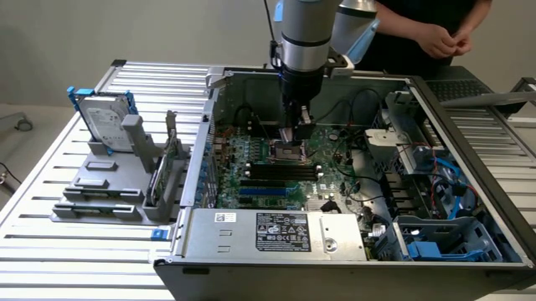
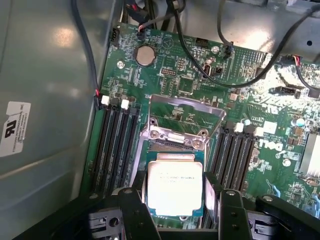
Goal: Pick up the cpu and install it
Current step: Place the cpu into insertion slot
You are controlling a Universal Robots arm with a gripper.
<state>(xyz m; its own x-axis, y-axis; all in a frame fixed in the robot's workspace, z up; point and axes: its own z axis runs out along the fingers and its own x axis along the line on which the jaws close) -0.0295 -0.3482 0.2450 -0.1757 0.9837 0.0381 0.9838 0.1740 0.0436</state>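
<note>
The cpu [image 2: 175,186], a small square chip with a light silver face, sits between my gripper's [image 2: 175,202] two dark fingers [image 2: 136,197], which are shut on its two opposite edges. It hangs just over the metal-framed socket [image 2: 175,137], whose load plate [image 2: 186,107] is swung open. In the exterior view my gripper [image 1: 289,134] reaches straight down into the open computer case [image 1: 209,125], a little above the socket [image 1: 283,151] on the green motherboard.
Black memory slots [image 2: 117,145] flank the socket on both sides. Cables [image 2: 210,65] run across the board beyond it. A hard drive [image 1: 107,119] stands in a grey rack on the exterior view's left. A person's hands [image 1: 444,39] are behind the case. The power supply [image 1: 277,232] takes up the left and middle of the case front.
</note>
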